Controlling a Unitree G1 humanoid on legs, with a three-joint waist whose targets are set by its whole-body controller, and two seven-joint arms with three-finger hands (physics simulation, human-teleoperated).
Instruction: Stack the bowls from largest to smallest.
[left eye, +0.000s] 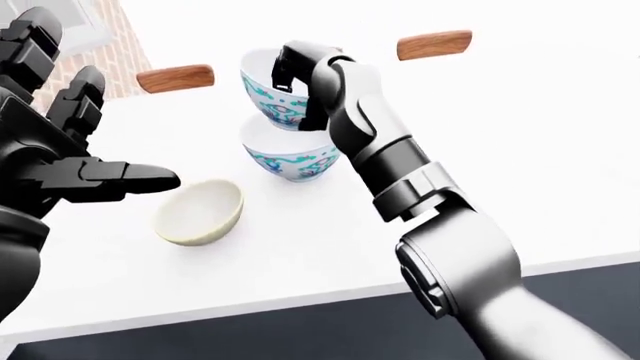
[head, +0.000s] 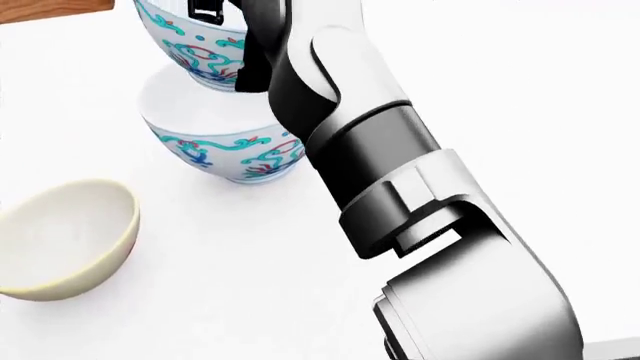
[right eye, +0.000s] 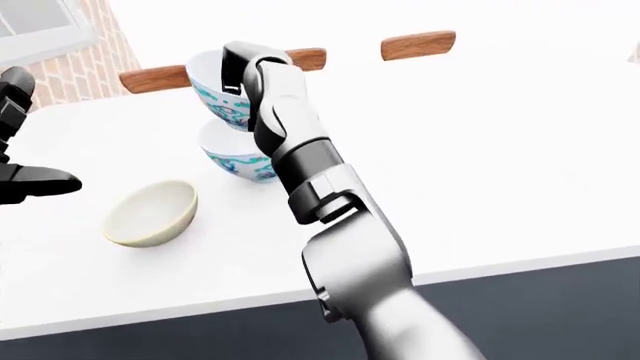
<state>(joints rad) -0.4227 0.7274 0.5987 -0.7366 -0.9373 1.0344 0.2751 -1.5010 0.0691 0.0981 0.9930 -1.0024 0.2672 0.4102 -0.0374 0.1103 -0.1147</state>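
A large white bowl with a teal and red pattern (left eye: 292, 157) stands on the white table (left eye: 520, 172). My right hand (left eye: 293, 66) is shut on the rim of a smaller patterned bowl (left eye: 268, 96) and holds it just above the large one, tilted slightly. The head view shows it over the large bowl (head: 225, 146) too. A plain cream bowl (left eye: 200, 212) sits on the table to the lower left. My left hand (left eye: 95, 169) is open, fingers spread, hovering left of the cream bowl and touching nothing.
Two wooden chair backs (left eye: 175, 77) (left eye: 434, 45) show beyond the table's top edge. A brick wall (left eye: 112, 41) is at the top left. The table's near edge (left eye: 300, 296) runs along the bottom, with dark floor below it.
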